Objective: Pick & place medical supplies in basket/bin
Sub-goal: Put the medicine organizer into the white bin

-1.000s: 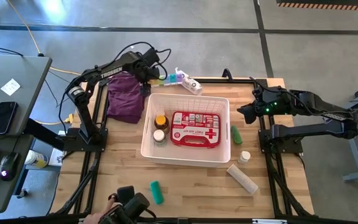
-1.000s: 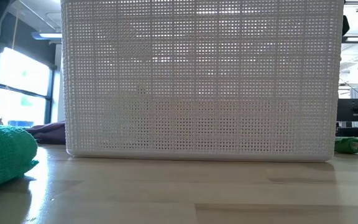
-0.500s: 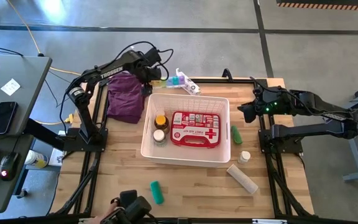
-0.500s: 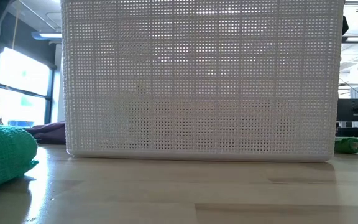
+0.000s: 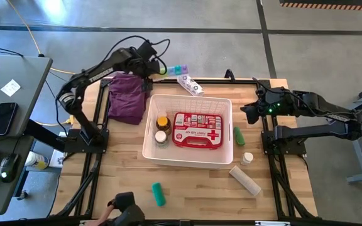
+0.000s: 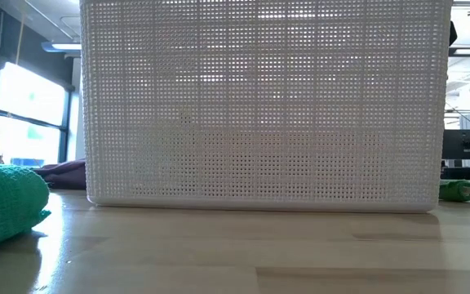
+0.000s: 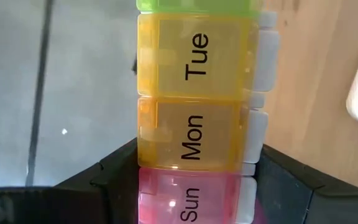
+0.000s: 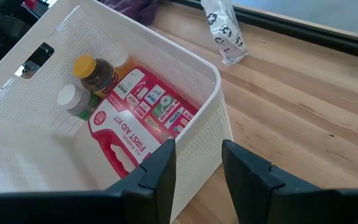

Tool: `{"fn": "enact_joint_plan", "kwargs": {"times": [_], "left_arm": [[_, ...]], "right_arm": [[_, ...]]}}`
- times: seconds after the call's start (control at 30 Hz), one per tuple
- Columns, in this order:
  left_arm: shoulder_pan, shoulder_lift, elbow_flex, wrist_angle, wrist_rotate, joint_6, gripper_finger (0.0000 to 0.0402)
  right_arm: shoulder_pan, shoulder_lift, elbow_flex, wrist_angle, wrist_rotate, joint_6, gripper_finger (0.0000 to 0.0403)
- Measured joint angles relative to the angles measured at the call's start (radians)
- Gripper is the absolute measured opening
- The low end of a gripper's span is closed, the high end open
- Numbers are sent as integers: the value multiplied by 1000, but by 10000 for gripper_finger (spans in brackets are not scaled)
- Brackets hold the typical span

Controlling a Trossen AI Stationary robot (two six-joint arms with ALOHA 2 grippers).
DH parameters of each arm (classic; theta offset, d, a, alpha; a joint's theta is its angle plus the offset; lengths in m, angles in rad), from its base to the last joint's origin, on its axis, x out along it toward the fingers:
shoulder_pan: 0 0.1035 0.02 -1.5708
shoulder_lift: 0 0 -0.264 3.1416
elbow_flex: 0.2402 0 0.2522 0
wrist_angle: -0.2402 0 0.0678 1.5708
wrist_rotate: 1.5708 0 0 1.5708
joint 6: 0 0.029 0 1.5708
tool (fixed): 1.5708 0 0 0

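High view, left to right: the left claw (image 5: 158,68) grips the rainbow pill organizer (image 5: 175,69) past the surface's (image 5: 124,169) far edge, fingers (image 7: 114,177) clamped on its Mon and Sun compartments; a purple cloth (image 5: 126,97) lies beside the white basket (image 5: 187,154), which holds an amber bottle (image 5: 163,122), a white-capped bottle (image 5: 161,138) and the red first-aid pouch (image 5: 198,130); the right claw (image 5: 247,113) hangs parted and empty near the basket's right wall
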Motion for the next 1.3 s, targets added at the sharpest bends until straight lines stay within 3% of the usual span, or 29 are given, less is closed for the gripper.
{"fn": "enact_joint_plan", "kwargs": {"times": [0.17,0.33,0.43,0.67,0.83,0.97,1.3], "left_arm": [[0,-50,0,49,6,-33,286],[0,-106,0,108,96,-114,299],[-15,-148,0,145,141,-157,295],[-128,-207,1,218,298,-245,287],[-275,-205,0,285,304,-276,302],[-387,-180,1,344,257,-300,286],[-502,-52,0,345,224,-340,304]], "right_arm": [[0,0,0,1,37,8,122],[-3,13,0,57,159,28,122],[-20,44,1,141,171,43,122],[-48,152,1,243,49,20,122],[-55,193,1,251,-53,34,122],[-55,175,1,254,-130,87,122],[16,25,1,316,-188,166,122]]}}
